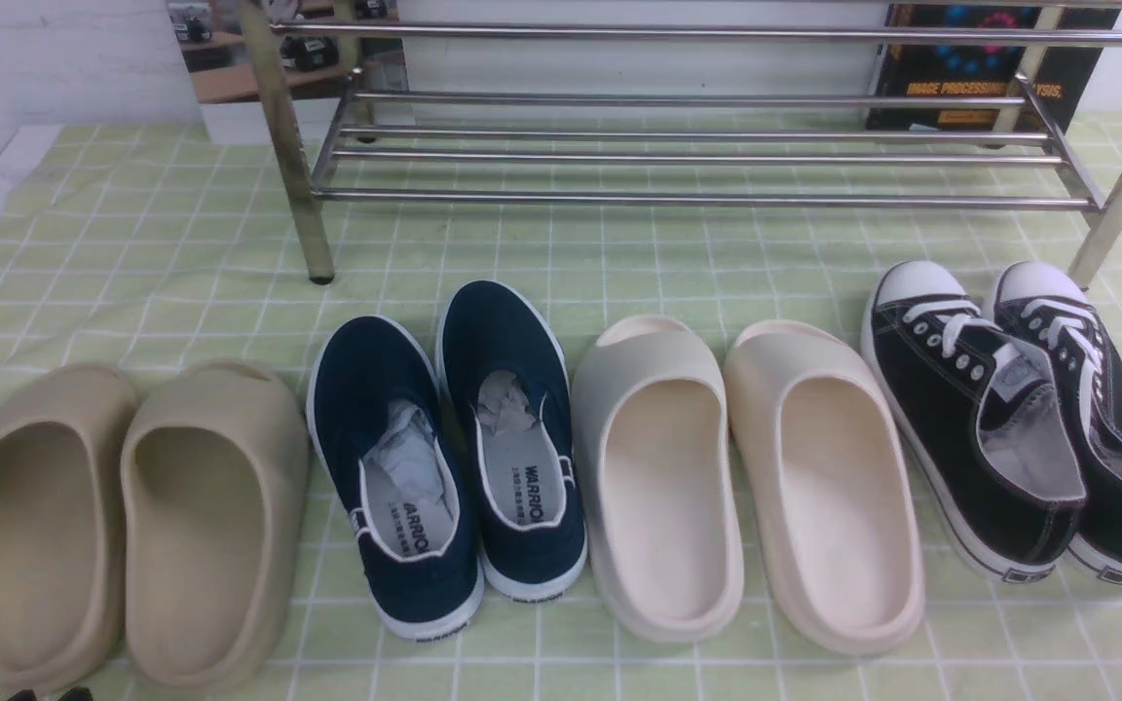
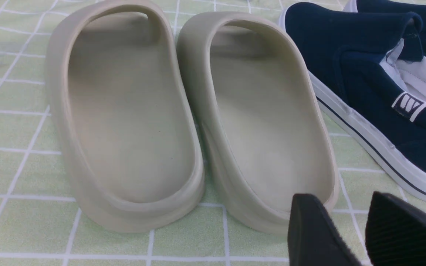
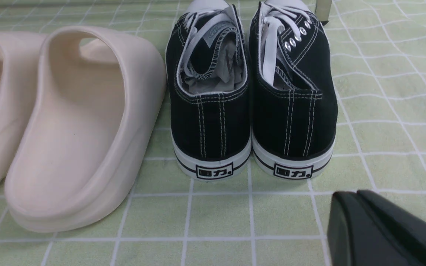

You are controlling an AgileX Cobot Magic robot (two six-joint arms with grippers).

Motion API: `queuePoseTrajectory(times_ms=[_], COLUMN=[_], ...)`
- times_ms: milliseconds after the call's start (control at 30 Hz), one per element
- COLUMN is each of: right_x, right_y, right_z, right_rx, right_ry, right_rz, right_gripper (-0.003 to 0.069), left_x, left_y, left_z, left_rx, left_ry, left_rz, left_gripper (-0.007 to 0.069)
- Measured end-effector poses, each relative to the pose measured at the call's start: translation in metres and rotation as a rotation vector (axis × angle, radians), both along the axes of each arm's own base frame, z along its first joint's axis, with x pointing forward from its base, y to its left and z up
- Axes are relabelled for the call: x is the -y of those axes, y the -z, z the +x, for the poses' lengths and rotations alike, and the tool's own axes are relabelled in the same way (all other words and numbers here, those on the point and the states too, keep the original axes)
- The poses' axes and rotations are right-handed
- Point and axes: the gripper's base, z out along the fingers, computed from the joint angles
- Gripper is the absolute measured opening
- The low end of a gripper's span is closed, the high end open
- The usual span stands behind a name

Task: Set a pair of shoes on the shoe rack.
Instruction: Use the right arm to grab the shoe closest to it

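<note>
The pair of shoes, two black canvas sneakers [image 1: 970, 419] [image 1: 1106, 419] with white laces and toe caps, stands side by side at the right end of the row, toes toward the shoe rack [image 1: 697, 198]. The steel-tube rack stands behind the row with nothing on its lower bars. In the right wrist view the sneakers' heels [image 3: 209, 118] [image 3: 294, 114] face my right gripper [image 3: 350, 197], which is shut, holds nothing and hovers a little behind the right sneaker. My left gripper [image 2: 342, 201] is open with nothing between its fingers, just behind the heel of a beige slide [image 2: 264, 122].
Left of the sneakers, from left to right, stand beige foam slides [image 1: 123, 526], navy slip-ons [image 1: 444, 458] and cream slides [image 1: 746, 487]. A green checked cloth [image 1: 181, 273] covers the surface. A rack leg [image 1: 1121, 209] rises close to the sneakers' toes. A dark book [image 1: 970, 68] leans behind the rack.
</note>
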Motion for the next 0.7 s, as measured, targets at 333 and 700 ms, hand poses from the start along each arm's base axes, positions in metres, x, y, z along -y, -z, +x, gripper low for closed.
queuePoseTrajectory(times_ms=[333,700], right_x=[0.0000,0.0000], right_y=[0.0000,0.0000], right_z=[0.0000,0.0000], right_rx=[0.000,0.000], right_ry=[0.000,0.000], right_rz=[0.000,0.000], right_gripper=[0.0062,0.0070], left_x=[0.0000,0.0000], left_y=[0.0000,0.0000], left_z=[0.0000,0.0000], left_rx=[0.000,0.000], left_ry=[0.000,0.000], left_rz=[0.000,0.000], left_gripper=[0.0238,0.0238])
